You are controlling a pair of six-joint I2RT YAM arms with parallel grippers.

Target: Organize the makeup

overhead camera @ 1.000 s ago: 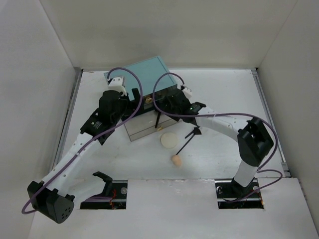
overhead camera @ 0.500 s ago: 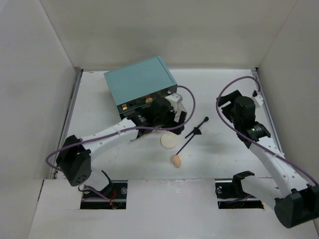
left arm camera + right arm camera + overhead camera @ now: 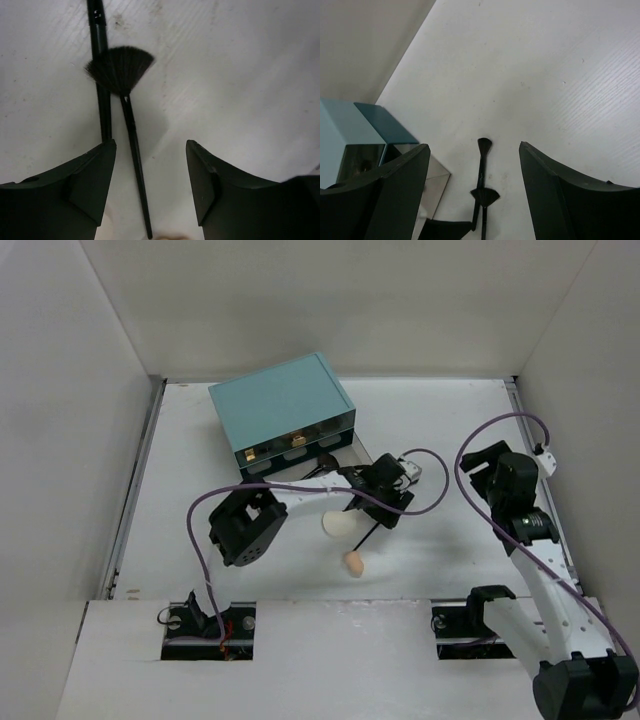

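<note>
Left gripper open over the fan brush; drop straight, pinch its handle, miss the other brush; right gripper open too.

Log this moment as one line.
left gripper open, over fan brush handle | right gripper open, empty | puff, sponge loose on table
</note>
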